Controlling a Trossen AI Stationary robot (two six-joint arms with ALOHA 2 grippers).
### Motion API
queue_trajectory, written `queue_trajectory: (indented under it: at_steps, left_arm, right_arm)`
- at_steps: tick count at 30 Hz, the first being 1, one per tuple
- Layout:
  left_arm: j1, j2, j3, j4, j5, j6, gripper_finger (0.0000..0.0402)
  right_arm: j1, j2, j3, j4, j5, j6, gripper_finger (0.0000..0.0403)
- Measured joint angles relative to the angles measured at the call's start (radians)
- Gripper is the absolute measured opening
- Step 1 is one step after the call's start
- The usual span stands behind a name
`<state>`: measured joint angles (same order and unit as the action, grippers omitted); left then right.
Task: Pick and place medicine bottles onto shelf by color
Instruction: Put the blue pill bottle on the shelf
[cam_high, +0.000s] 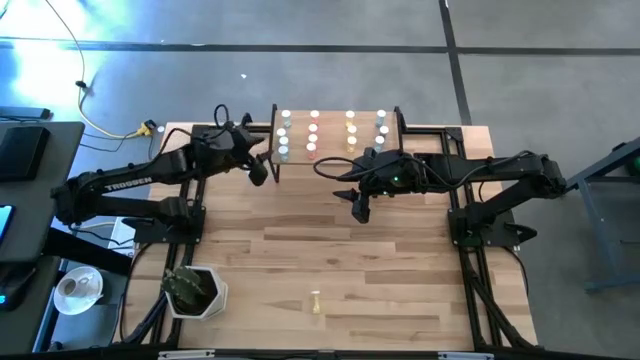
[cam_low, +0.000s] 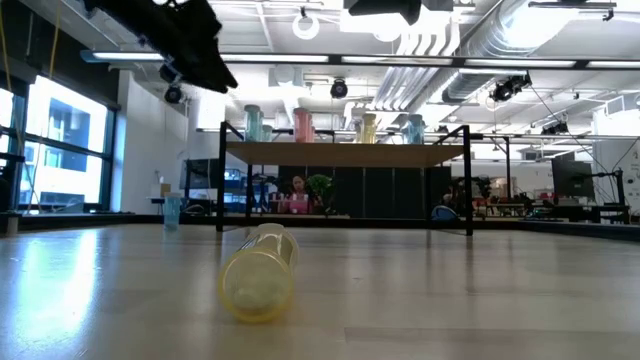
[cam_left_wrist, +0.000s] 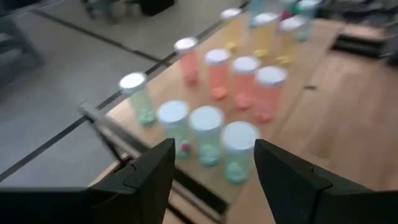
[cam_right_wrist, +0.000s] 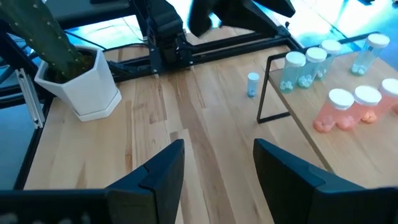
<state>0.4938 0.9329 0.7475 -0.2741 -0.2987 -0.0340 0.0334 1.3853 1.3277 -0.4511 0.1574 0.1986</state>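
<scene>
1. Where the high view looks down, the shelf (cam_high: 335, 118) at the desk's far edge carries medicine bottles (cam_high: 314, 137) in colour columns; a yellow bottle (cam_high: 316, 300) lies near the near edge.
2. Low view: blue bottle (cam_low: 172, 210) on the desk, left of the shelf.
3. Left wrist view: left gripper (cam_left_wrist: 211, 171) open, empty, above green bottles (cam_left_wrist: 206, 134).
4. Right wrist view: right gripper (cam_right_wrist: 217, 168) open, empty; white planter (cam_right_wrist: 81, 87) beyond.

A potted cactus (cam_high: 190, 288) stands at the table's (cam_high: 400, 280) near-left corner
</scene>
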Motion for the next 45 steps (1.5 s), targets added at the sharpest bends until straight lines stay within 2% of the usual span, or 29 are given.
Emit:
queue_trajectory:
  at_steps: [6,12,15,18,25,45]
  left_arm:
    - [-0.036,-0.077,0.0,-0.006,0.164,-0.016,0.0209]
    - [-0.134,-0.163,0.0,-0.089,0.185,-0.028,0.0209]
    - [-0.189,-0.198,-0.036,-0.062,0.185,-0.055,0.0209]
    - [-0.233,-0.223,-0.094,-0.033,0.164,-0.088,0.0209]
    - [-0.287,-0.238,-0.2,-0.019,0.042,-0.128,0.0209]
    - [-0.293,-0.24,-0.45,-0.014,-0.051,-0.275,0.0209]
  right_arm:
    - [0.005,0.005,0.0,-0.03,0.0,0.077,0.0184]
    - [0.039,0.05,0.0,-0.029,0.0,0.166,0.0184]
    - [0.061,0.079,0.0,-0.013,0.0,0.196,0.0184]
    - [0.085,0.106,0.0,0.015,0.001,0.204,0.0184]
    - [0.12,0.142,0.0,0.015,0.001,0.204,0.0184]
    - [0.097,0.142,0.0,0.08,0.041,0.132,0.0184]
